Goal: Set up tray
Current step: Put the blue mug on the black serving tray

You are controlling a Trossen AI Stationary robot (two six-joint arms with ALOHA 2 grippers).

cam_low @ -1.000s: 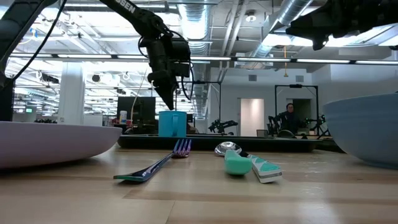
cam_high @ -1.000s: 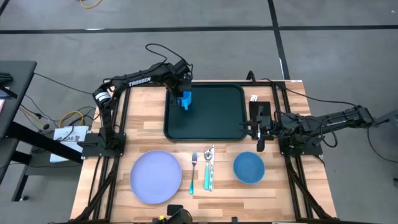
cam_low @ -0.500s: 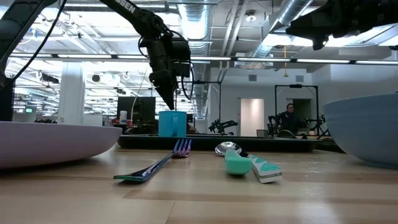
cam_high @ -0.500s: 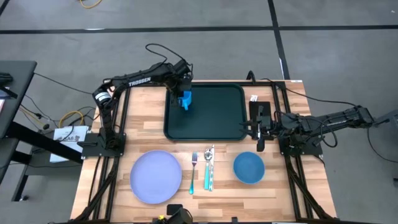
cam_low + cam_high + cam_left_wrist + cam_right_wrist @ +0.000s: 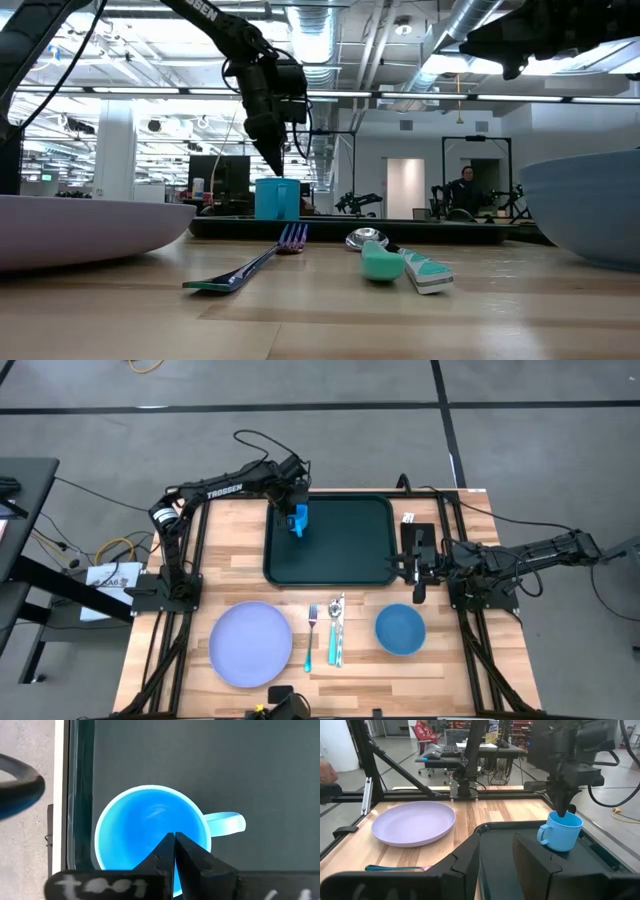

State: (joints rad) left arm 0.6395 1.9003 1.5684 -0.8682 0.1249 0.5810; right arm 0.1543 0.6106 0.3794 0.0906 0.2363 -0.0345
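The dark green tray lies at the table's far middle. A blue mug stands upright on the tray's far left corner, its handle pointing toward the table's near side. My left gripper is shut and points down over the mug's opening. In the low view its tip hangs just above the mug's rim, apart from it. My right gripper waits open beside the tray's right edge, over a small flat black rectangle.
On the near half of the table lie a lilac plate, a fork, a spoon and knife side by side, and a blue bowl. Most of the tray's floor is bare. People show in the room behind.
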